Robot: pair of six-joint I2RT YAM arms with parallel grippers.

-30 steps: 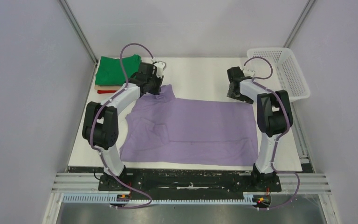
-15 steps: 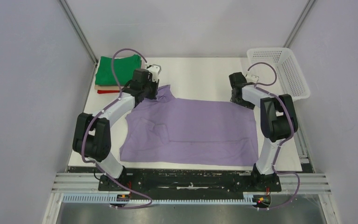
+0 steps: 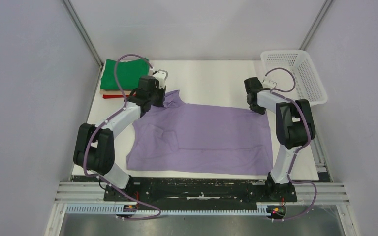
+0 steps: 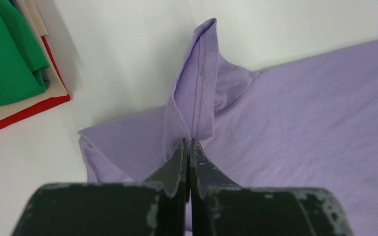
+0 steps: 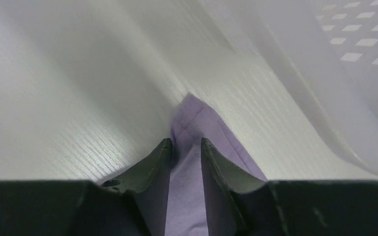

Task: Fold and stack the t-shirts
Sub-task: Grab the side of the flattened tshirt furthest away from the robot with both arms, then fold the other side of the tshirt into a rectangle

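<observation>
A lavender t-shirt (image 3: 202,135) lies spread flat across the middle of the white table (image 3: 211,78). My left gripper (image 3: 161,100) (image 4: 189,141) is shut on a raised fold of the t-shirt (image 4: 300,123) at its far left corner, and the hemmed cloth stands up from the tips. My right gripper (image 3: 257,108) (image 5: 185,141) is at the shirt's far right corner. Its jaws stand a narrow way apart, with a strip of the lavender cloth (image 5: 187,187) lying between them. A stack of folded t-shirts, green (image 3: 123,73) (image 4: 5,49) over tan and red, sits at the far left.
A white mesh basket (image 3: 298,73) (image 5: 364,73) stands at the far right, close to my right gripper. The folded stack lies just left of my left gripper. Grey walls enclose the table on both sides.
My right gripper has shifted slightly right onto the shirt's far right corner, and its jaws have narrowed from wide open. My left arm has drawn a little left, still holding the fold.
</observation>
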